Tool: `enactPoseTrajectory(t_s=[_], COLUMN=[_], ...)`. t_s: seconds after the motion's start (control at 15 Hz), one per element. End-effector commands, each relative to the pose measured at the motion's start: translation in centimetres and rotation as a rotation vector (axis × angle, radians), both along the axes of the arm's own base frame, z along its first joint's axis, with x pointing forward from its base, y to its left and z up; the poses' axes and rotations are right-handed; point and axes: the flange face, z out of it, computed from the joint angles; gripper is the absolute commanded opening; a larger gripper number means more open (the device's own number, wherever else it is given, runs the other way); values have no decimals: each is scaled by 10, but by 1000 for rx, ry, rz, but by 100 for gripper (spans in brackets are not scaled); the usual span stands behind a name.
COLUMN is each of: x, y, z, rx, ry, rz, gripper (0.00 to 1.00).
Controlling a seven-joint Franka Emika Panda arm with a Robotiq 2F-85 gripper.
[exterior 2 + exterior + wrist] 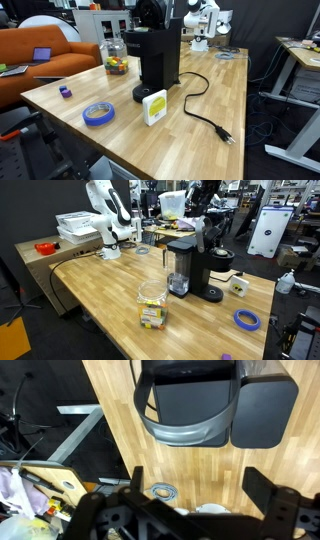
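Seemingly a small ring of coiled cable lies on the bench (110, 400) at lower centre of the wrist view, beneath the hand (192, 478), which is fully spread and empty. The ring is probably light and flexible, best pinched across its rim.

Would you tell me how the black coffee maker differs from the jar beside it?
The coffee maker is black and opaque; the jar is clear, showing colourful pieces at its bottom. The coffee maker stands taller than the jar. A black cord runs from the coffee maker; the jar has none. Both stand upright on the wooden table.
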Motion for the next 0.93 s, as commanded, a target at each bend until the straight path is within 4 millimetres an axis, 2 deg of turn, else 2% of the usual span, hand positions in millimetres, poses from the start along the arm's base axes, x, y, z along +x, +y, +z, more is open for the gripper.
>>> enactPoseTrajectory(t_s=[0.0, 0.07, 0.4, 0.53, 0.87], x=[22, 12, 11, 7, 5], y=[-5, -3, 1, 3, -10], z=[2, -3, -5, -5, 3], rx=[-28, -6, -23, -90, -340], ry=[-4, 6, 6, 30, 44], rz=[41, 15, 48, 128, 274], gripper=[100, 100, 100, 100, 100])
